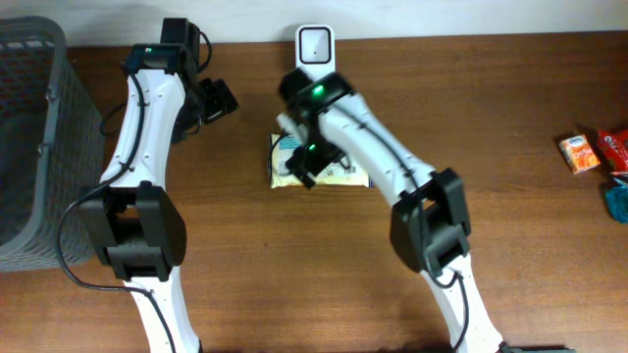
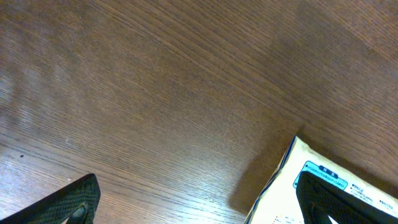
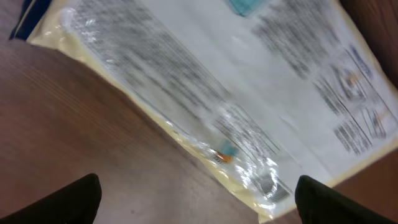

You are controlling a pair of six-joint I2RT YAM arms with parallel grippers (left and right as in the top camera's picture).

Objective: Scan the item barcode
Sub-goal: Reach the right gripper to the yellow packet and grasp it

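Packet [image 1: 350, 176] flat on table [image 1: 510, 118], R fingers [image 3: 68, 202] spread over it

No text, brand, number or sign was legible in any view. The flat pack [image 3: 205, 81] carried dense lines of print across its pale face, all too blurred to read in the right wrist view. In the left wrist view, a blue label [image 2: 321, 172] at the pack corner bore white characters too small to read. The orange carton [image 1: 579, 153] near the desk [image 1: 491, 98] edge showed markings that could not be resolved.
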